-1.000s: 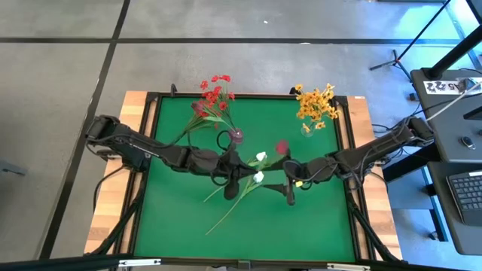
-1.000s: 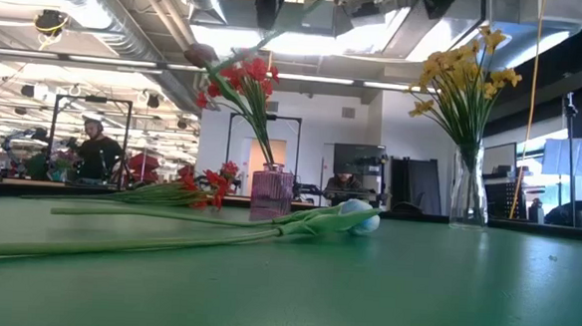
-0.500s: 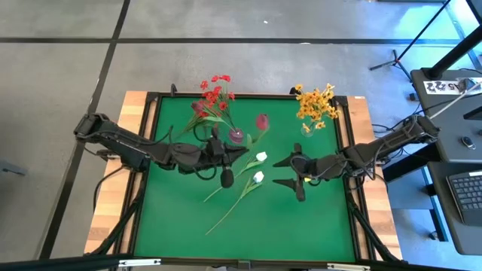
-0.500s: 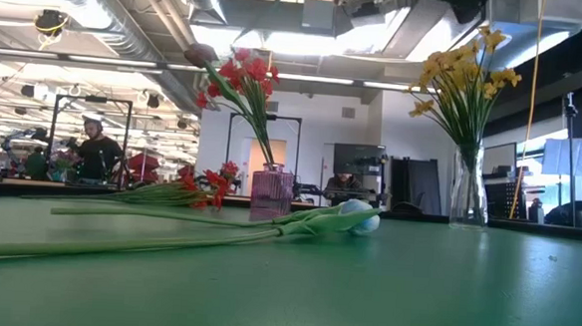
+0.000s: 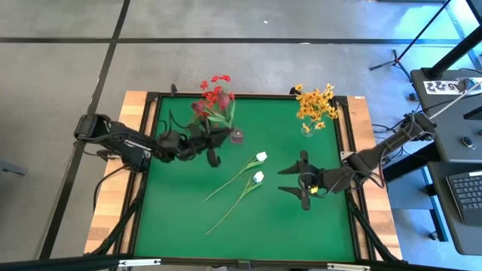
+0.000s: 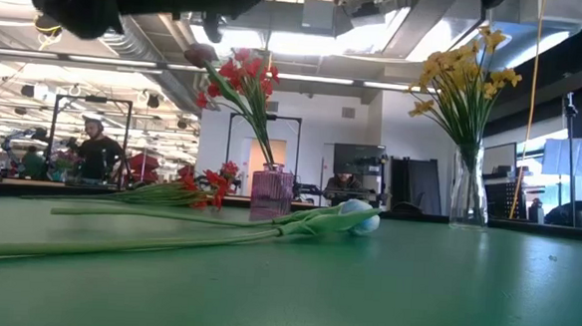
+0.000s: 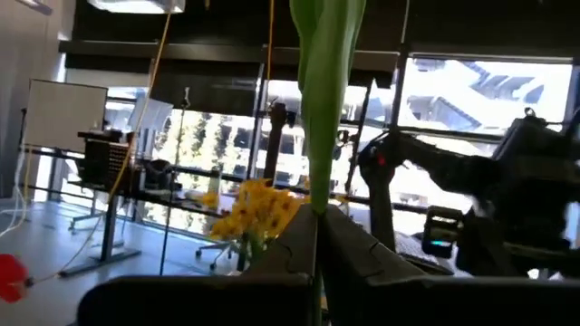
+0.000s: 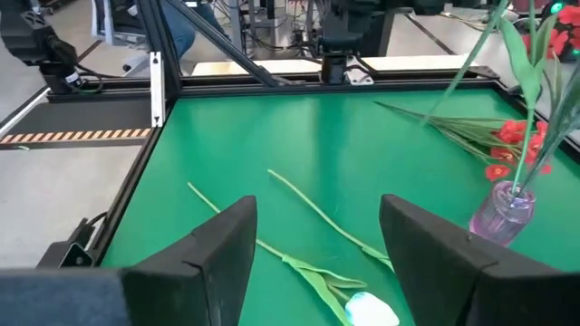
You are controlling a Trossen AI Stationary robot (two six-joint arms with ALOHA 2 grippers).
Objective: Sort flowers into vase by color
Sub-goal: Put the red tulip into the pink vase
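High view: left tool [image 5: 213, 140] by the pink vase [image 5: 236, 136], fingers together on a maroon bud stem [image 5: 197, 113]; right tool [image 5: 300, 181] spread wide, holding nothing; two white buds [image 5: 258, 167] on the green table [image 5: 181, 218]. Low view: red sprays [image 6: 237, 80] in the vase, yellow sprays [image 6: 465, 77] in the clear vase [image 6: 466, 197]. Left wrist view: green stem [image 7: 323, 100] clamped. Right wrist view: fingers [image 8: 213, 249] apart above a white bud.

No legible text on anything (only an unreadable tag beside the table)

Two dark jointed arms, black flat-fingered tools, trailing cables
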